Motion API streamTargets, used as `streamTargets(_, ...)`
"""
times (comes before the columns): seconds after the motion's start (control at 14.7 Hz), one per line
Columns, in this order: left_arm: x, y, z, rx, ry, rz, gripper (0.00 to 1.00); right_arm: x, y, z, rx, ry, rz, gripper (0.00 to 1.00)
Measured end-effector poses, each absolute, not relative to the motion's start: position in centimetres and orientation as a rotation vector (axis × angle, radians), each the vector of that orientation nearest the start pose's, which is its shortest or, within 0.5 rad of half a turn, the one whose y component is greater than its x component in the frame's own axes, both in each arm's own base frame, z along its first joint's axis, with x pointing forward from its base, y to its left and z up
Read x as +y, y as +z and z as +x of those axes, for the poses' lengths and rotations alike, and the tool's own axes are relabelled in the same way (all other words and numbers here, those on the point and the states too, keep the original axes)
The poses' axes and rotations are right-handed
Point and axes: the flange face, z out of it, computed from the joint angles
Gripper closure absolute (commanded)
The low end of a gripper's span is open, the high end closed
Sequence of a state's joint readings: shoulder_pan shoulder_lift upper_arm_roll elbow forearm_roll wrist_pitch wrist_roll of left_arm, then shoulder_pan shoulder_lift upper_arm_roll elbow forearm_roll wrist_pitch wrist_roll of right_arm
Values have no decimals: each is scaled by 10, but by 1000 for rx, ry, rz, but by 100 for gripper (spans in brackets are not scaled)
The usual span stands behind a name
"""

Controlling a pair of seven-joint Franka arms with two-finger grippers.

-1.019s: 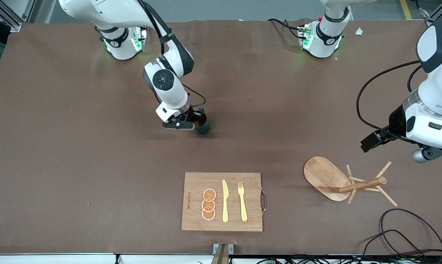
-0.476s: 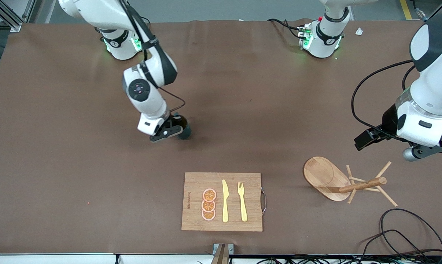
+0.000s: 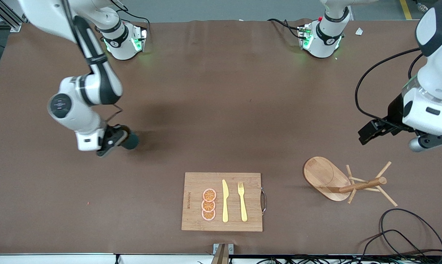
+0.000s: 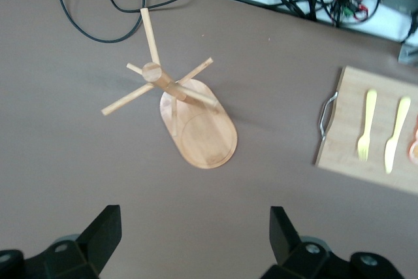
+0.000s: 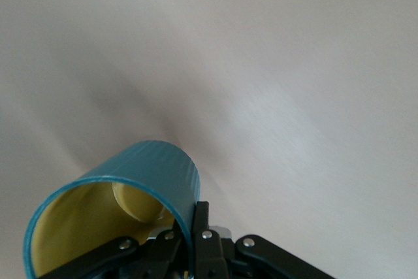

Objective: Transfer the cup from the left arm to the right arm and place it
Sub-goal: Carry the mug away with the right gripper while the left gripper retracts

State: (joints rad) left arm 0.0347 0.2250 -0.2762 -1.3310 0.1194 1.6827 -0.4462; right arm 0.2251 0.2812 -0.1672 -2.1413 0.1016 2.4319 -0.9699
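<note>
Teal cup [image 3: 130, 140] pinched by right end effector [image 3: 115, 139].

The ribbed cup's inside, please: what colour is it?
Yellowish-tan inside the teal ribbed cup, clearest in the right wrist view.

arm shells: glossy white, dark grey joint bands
bases: green indicator lights
cabling: black, looped beside the wrists
gripper fingers [image 5: 199, 223]: black, silver screws

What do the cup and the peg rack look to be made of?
Cup: probably glazed ceramic, or plastic; ribbed teal outside, smooth yellowish inside with a soft sheen. Peg rack: pale wood, likely bamboo; visible grain, matte finish.
</note>
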Motion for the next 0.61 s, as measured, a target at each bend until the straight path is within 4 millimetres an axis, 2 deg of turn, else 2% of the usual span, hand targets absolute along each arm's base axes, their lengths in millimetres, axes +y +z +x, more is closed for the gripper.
streamTargets(0.07,-114,625,615,-269,-214,-3097,0,12,275,571,-1514,-35,-2741,99)
streamTargets(0.2,-96,629,603,-202,-191,-3072,0,-17,275,571,-1642,-43,-2674,99)
streamTargets(0.41,-76,638,587,-88,-183,-3052,0,-35,275,571,-1841,-48,-2551,99)
streamTargets(0.61,-71,640,572,-28,-128,-3069,0,-41,274,570,-2008,-15,-2457,99)
